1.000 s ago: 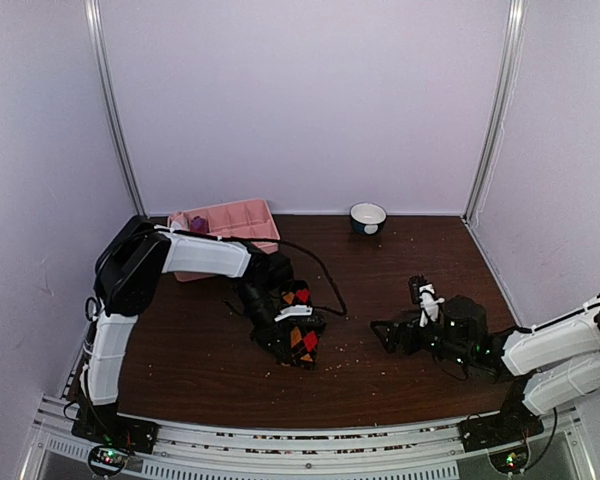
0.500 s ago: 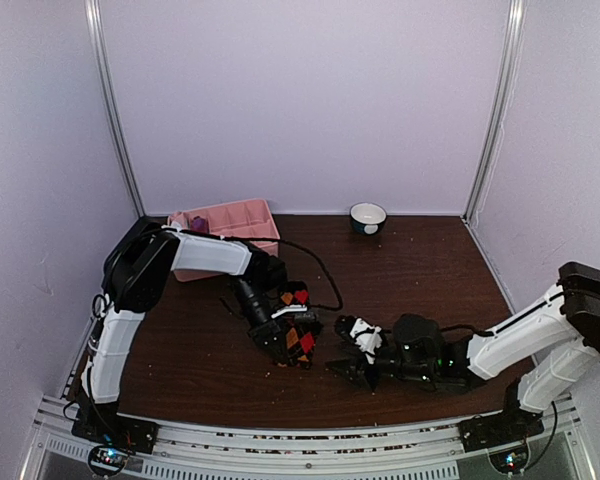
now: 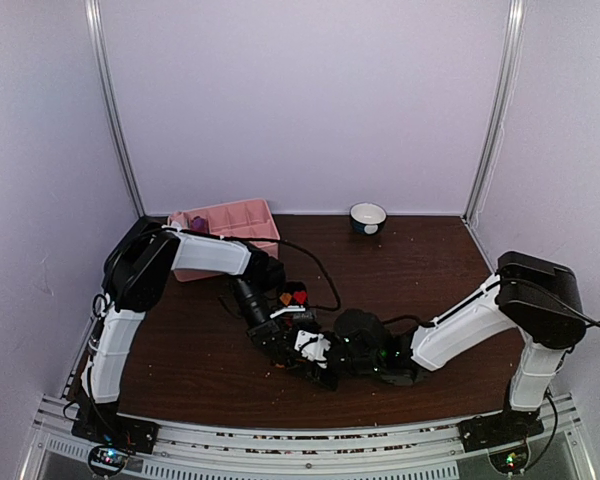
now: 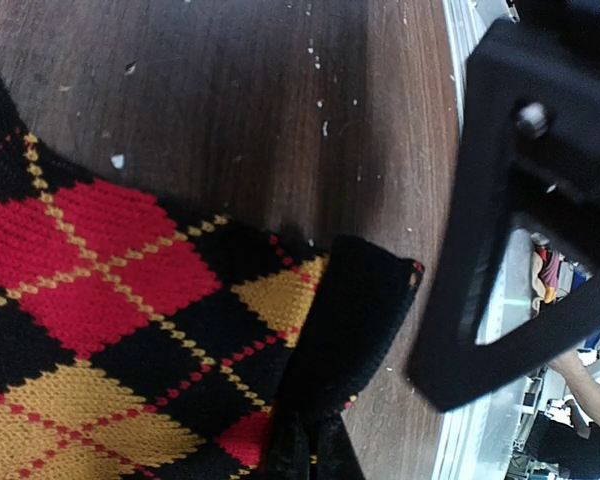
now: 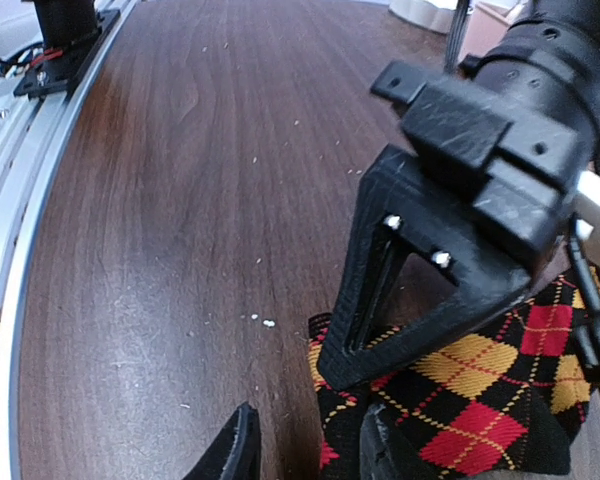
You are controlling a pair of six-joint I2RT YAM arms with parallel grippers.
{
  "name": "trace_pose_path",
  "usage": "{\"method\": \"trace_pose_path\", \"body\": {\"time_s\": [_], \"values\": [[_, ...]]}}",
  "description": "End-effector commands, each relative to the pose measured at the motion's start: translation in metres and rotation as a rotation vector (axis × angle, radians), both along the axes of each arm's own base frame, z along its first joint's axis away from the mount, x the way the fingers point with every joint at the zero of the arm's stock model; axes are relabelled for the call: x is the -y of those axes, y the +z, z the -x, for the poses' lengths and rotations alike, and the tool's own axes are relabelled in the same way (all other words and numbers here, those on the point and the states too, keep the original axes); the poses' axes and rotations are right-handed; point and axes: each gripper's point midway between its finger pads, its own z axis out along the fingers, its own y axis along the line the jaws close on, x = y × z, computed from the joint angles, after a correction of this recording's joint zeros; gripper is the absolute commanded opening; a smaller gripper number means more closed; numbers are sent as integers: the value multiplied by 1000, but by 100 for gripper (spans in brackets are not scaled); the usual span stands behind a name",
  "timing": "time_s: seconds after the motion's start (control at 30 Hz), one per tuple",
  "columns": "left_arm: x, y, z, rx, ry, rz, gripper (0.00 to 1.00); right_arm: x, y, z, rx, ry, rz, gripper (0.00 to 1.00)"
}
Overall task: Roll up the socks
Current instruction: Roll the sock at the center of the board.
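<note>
This is a robotics lab test cell. A dark wood table [image 3: 420,260] is boxed in by plain pale panels [image 3: 300,100] on aluminium posts [image 3: 495,110]. The left arm [image 3: 205,255] and the right arm [image 3: 470,320] are bolted to a slotted metal rail [image 3: 310,445] along the table's near edge. A pink tray [image 3: 242,218] and a small bowl [image 3: 368,216] stand at its far edge.

White arm shells [image 3: 208,256], black joints [image 3: 135,272]; black cable [image 3: 320,270]; black triangular left hand [image 5: 348,368], silver screws [image 5: 385,221]

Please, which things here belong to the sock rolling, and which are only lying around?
For the job:
- argyle sock
- what looks like a pink sock, in the tray

Lying about:
- tray
- bowl
</note>
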Motion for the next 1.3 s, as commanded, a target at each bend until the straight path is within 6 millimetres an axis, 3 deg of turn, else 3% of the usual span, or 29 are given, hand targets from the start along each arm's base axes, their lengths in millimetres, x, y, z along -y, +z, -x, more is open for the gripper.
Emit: {"method": "trace_pose_path", "body": {"time_s": [0.0, 0.47, 0.73, 0.87, 1.07, 1.17, 1.27], "values": [[-23, -37, 0, 2, -23, -120, 0, -3, -15, -1, 1, 39, 53, 35], [-22, -39, -1, -12, -25, -122, 0, 8, -37, -23, 5, 3, 108, 30], [-22, -38, -3, -1, -33, -121, 1, 8, -44, -20, -31, 30, 125, 6], [-23, -36, -11, 41, -20, -119, 11, 9, -45, -12, -72, 47, 125, 2], [-25, -40, -18, 71, -12, -149, 10, 14, -39, -7, -118, 28, 98, 10], [-25, -37, -18, 77, -16, -142, 14, 12, -36, -5, -161, 21, 74, 0], [-25, -24, -24, 151, -13, -102, 24, 10, -43, -2, -249, 10, 96, 0]]}}
